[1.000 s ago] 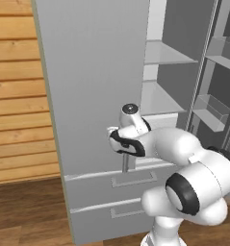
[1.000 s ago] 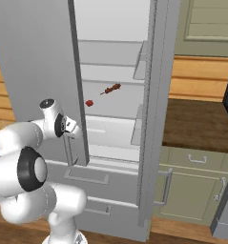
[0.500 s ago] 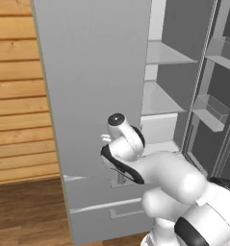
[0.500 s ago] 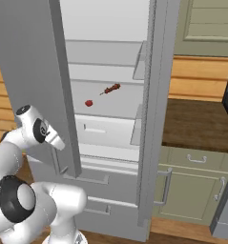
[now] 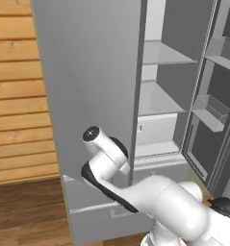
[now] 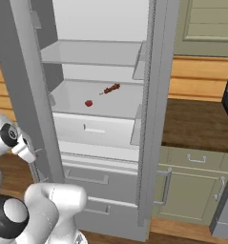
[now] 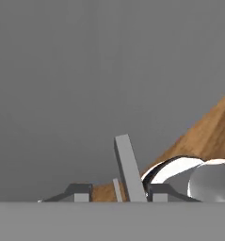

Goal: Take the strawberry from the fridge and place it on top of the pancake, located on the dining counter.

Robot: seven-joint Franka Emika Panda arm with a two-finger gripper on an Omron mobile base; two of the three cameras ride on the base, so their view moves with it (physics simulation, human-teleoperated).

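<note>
The fridge (image 6: 94,177) stands with both doors open. Its left door (image 5: 87,72) is swung out wide. My gripper (image 7: 118,190) is open around that door's slim vertical handle (image 7: 128,164), which stands between the two fingertips. From the right base view, the gripper (image 6: 32,152) sits at the door's lower edge. From the left base view, the gripper (image 5: 126,168) is at the door's free edge. The strawberry (image 6: 88,103), small and red, lies on the white middle shelf (image 6: 120,107), well apart from the gripper. The pancake and the dining counter are out of view.
A thin dark-red item (image 6: 110,89) lies further back on the same shelf. The right door (image 5: 210,113) with its bins stands open. Pale green cabinets (image 6: 191,176) under a dark wood top (image 6: 196,124) flank the fridge on the right. A plank wall (image 5: 15,96) is to the left.
The left fridge door has swung further open, and my hand has travelled left with its handle. More of the interior shelves and the strawberry now show.
</note>
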